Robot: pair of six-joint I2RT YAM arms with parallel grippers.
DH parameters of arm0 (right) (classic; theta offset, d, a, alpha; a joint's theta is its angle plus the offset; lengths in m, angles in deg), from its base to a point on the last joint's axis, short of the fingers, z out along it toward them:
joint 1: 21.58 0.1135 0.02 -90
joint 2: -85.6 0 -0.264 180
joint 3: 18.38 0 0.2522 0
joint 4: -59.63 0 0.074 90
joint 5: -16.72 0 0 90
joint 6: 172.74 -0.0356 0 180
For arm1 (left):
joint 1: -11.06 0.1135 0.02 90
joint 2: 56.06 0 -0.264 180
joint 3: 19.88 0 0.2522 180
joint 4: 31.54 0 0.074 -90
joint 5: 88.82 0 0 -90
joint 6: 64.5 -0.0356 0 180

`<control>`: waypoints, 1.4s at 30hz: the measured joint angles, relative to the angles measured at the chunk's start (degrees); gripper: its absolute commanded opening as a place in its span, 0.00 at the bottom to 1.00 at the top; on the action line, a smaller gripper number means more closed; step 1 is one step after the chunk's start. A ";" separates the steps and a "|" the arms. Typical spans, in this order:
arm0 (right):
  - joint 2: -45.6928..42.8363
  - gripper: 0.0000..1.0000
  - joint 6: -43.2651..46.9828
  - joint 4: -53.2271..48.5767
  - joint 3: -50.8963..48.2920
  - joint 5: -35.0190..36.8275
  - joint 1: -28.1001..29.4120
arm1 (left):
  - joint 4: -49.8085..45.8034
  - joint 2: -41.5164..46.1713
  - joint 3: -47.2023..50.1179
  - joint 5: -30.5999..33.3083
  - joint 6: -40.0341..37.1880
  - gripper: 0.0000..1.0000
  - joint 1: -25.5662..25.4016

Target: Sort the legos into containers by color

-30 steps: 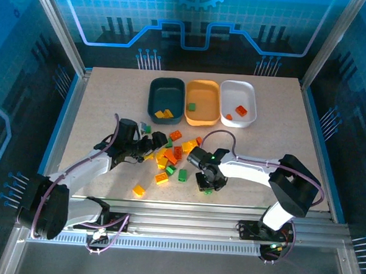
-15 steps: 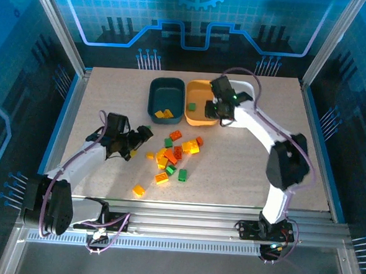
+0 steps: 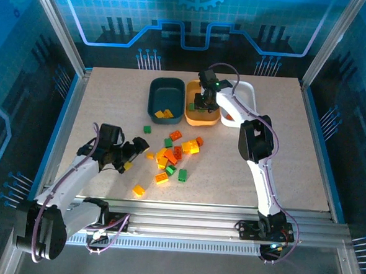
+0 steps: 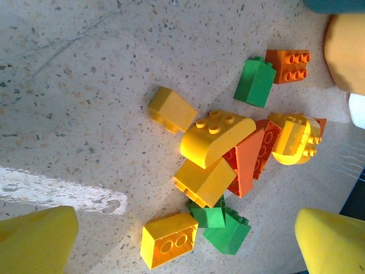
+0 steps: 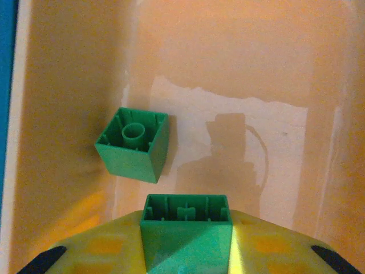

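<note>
At upper centre of the top view, above the orange-yellow tray (image 3: 204,118), pinches a green lego (image 5: 186,225) in the right end effector (image 3: 202,101), with jaws narrow around it. Through the right wrist camera, shows a second green brick (image 5: 134,145) lying on that tray's floor, up and left of the held one and apart from it. At lower left of the top view, holds the left end effector (image 3: 135,155) spread wide, gripping nothing, just left of the mixed pile (image 3: 176,152) of yellow, green and orange legos on the worktop (image 3: 263,154). Along the top row, with two yellow bricks (image 3: 164,114) in the dark teal tray (image 3: 167,89) and the white tray (image 3: 247,100) at right.
</note>
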 measured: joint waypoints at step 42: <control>-43.95 0.66 -1.95 20.61 -53.27 0.46 2.47 | -16.00 -8.37 1.92 13.05 33.73 0.71 -24.15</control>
